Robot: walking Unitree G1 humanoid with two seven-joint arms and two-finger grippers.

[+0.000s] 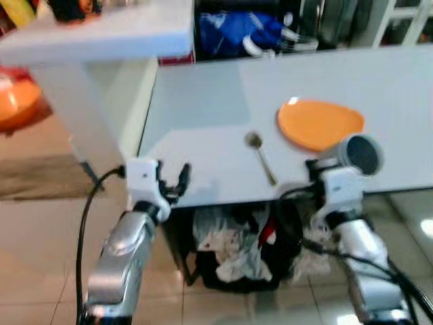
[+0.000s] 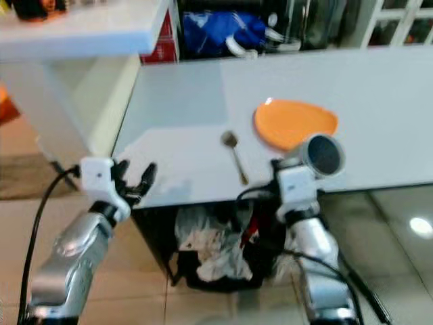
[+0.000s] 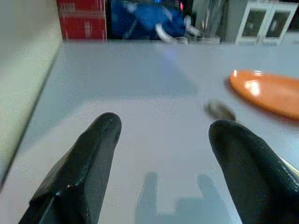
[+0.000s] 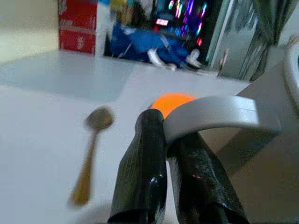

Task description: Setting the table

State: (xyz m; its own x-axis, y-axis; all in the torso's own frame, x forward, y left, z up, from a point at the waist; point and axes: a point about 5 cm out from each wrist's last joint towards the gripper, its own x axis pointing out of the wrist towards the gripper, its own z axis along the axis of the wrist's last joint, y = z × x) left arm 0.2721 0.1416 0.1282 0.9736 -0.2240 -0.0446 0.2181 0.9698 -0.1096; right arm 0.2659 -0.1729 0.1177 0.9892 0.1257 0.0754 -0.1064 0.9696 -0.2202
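our right gripper (image 4: pixel 166 154) is clenched on the white handle of a grey mug (image 1: pixel 357 154), its two black fingers (image 4: pixel 142 177) pinching the curved handle between them, with the mug held at the near edge of the white table (image 1: pixel 203 101). to the left of these fingers lies a spoon (image 1: pixel 260 157), bowl pointing away from us, and beyond the mug sits an orange plate (image 1: pixel 318 124), close beside the spoon but not touching it. our left gripper (image 3: pixel 159 154) is released, its fingers spread wide with nothing between them, poised at the table's near corner; the bare tabletop stretches in front of it, and the spoon and plate lie off toward its right finger's side. under the table we see a dark bin (image 1: pixel 230 254) stuffed with crumpled paper and bags.
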